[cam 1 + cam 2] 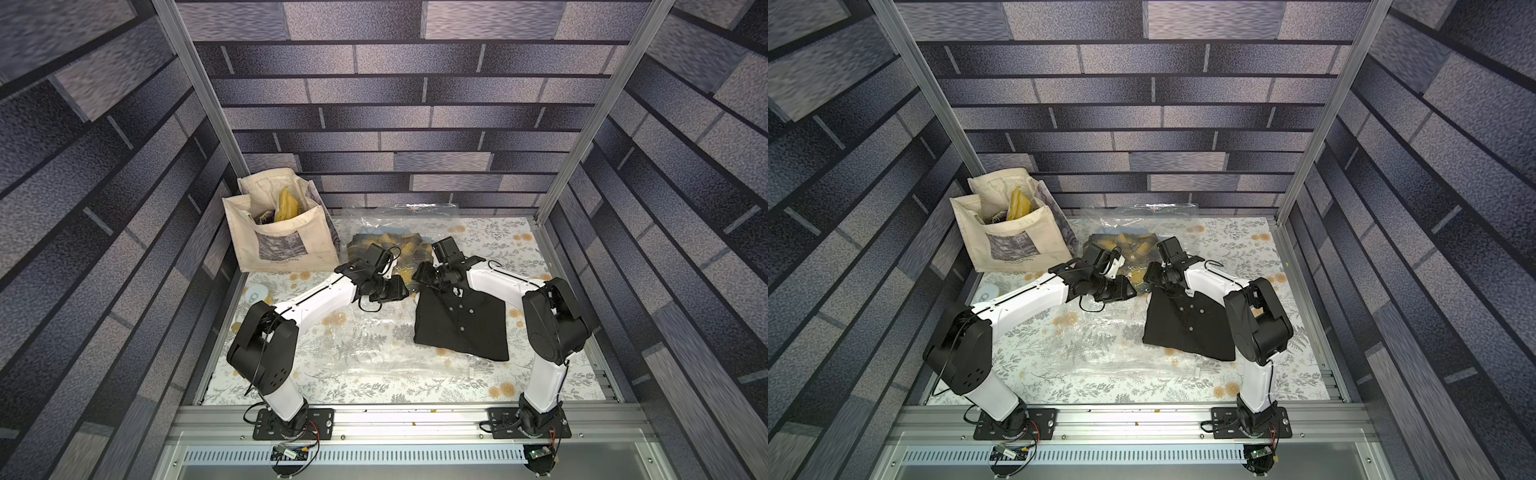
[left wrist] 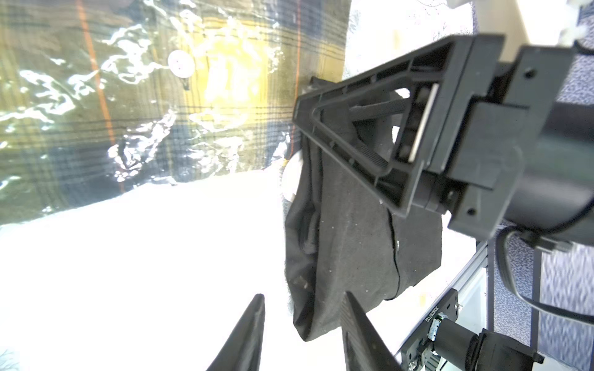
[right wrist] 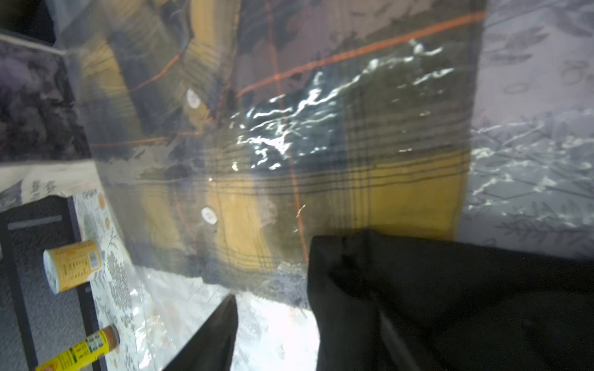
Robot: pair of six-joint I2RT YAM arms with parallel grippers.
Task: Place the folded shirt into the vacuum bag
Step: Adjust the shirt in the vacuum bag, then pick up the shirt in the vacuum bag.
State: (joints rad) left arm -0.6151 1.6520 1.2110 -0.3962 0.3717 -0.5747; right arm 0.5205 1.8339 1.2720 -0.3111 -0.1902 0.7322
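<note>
The folded black shirt [image 1: 461,328] [image 1: 1187,328] lies right of centre, on or in the clear vacuum bag [image 1: 374,357] [image 1: 1100,361]; which, I cannot tell. A plaid yellow shirt [image 1: 386,245] [image 3: 321,160] shows through the bag's plastic at the back. My right gripper [image 1: 428,274] [image 3: 305,308] is open at the black shirt's collar end, and cloth [image 3: 450,305] drapes over one of its fingers. My left gripper [image 1: 401,289] [image 2: 305,308] is open just left of that end, with nothing between its tips.
A cream tote bag [image 1: 278,232] with items inside stands at the back left. A yellow canister [image 3: 72,269] and a yellow bottle [image 3: 80,350] lie at the left side. Frame posts and patterned walls enclose the floral tablecloth [image 1: 498,241].
</note>
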